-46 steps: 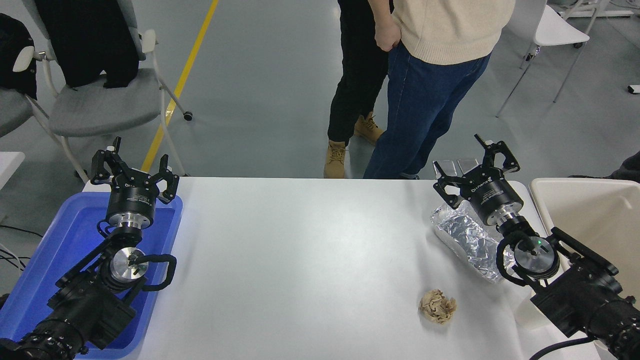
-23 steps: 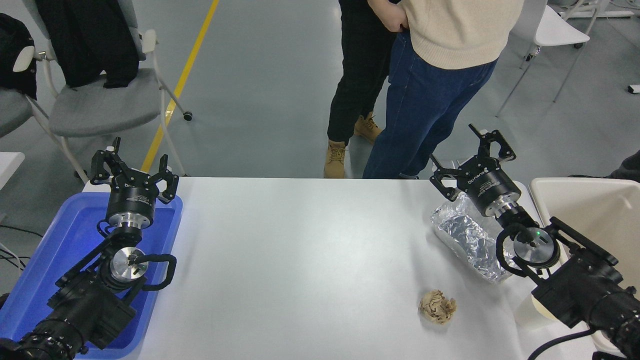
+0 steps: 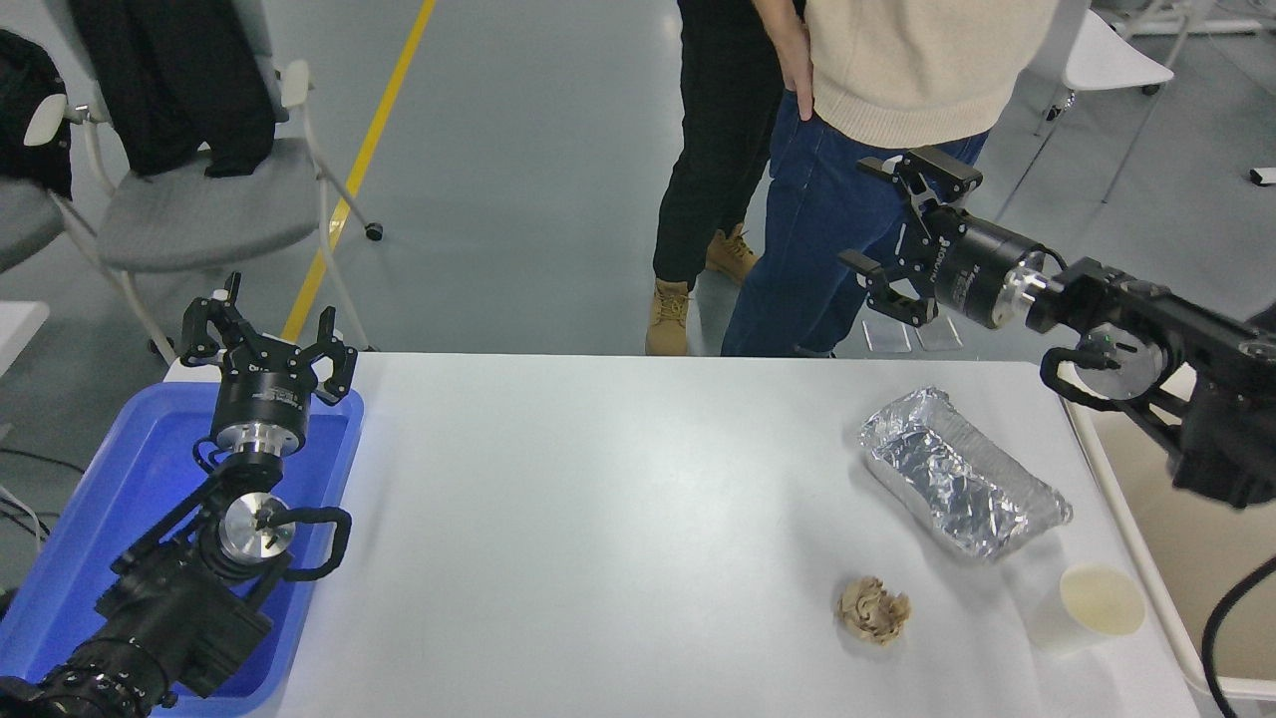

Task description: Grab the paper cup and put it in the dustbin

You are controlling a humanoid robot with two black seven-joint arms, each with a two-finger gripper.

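Observation:
The paper cup (image 3: 1089, 605) stands upright near the table's front right corner, white with a cream inside. The dustbin (image 3: 1136, 558), a cream-beige tub, sits just off the table's right edge; only its left rim and part of its inside show. My right gripper (image 3: 892, 239) is open and empty, raised high above the table's far right edge, pointing left, far from the cup. My left gripper (image 3: 267, 334) is open and parked over the blue tray at the lower left.
A silver foil tray (image 3: 957, 474) lies between the cup and the far edge. A crumpled brown paper ball (image 3: 873, 610) lies left of the cup. A blue plastic tray (image 3: 90, 558) is at the left. Two people (image 3: 847, 150) stand at the far side, close to the right gripper.
My right arm has lifted and swung back and to the right, off the foil tray. This uncovers the paper cup that it hid. The left arm has not moved.

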